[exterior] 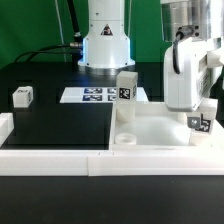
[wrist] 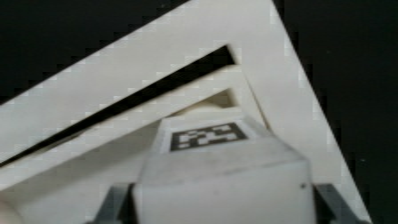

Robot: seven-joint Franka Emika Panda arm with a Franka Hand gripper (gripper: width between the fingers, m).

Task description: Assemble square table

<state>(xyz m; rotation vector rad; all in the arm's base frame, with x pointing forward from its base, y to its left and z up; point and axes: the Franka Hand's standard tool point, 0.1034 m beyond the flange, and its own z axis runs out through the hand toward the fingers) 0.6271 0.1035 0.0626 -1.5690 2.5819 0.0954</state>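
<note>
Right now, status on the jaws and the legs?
Gripper low over tabletop, jaws shut on tagged leg. One leg upright on slab. Another leg loose. Nothing blocking.

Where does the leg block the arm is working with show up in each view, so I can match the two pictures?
Exterior view: the tagged leg block sits under the gripper at that view's right, over the square tabletop.
Wrist view: the same block fills the lower middle, tag facing the camera, between the jaws.
Shared landmark: the black-and-white tag on that block, with the tabletop's raised ribs beyond it.
</note>
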